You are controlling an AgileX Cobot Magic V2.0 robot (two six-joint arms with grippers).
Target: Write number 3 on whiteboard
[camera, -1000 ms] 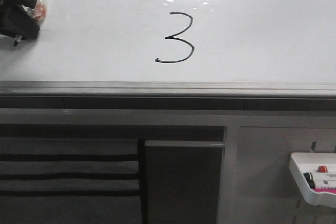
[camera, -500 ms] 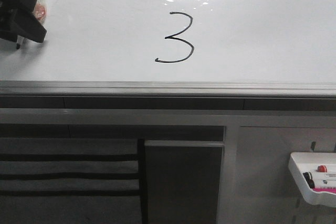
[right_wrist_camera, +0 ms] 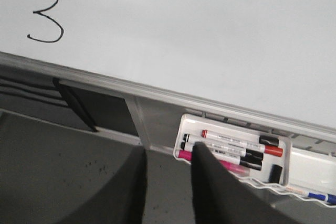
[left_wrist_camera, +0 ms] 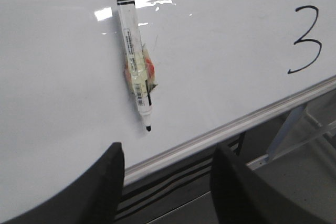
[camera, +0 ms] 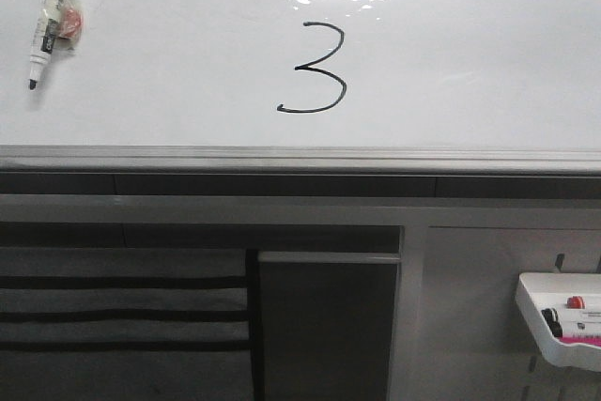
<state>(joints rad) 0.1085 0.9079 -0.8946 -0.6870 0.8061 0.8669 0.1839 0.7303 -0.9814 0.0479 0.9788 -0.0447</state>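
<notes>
Front view: a finished black number 3 sits mid-board on the glossy whiteboard, above its grey edge rail. An uncapped marker clings to the board well apart from the digit, tip down, with no arm in sight. A white marker tray hangs below the rail on the other side.

Left wrist view: the left gripper hangs with its jaws parted wide and empty, off the board. The marker lies just ahead of the jaws, its long axis running straight away from them, tip nearest; an orange-and-cream wad is fixed at mid-barrel. The digit lies far off to one side of the jaws.

Right wrist view: the right gripper is parted, holding nothing, poised over the tray of black, red and pink markers; the digit is well away. By appearances the writing is done, and the left arm is the nearer to the marker.
</notes>
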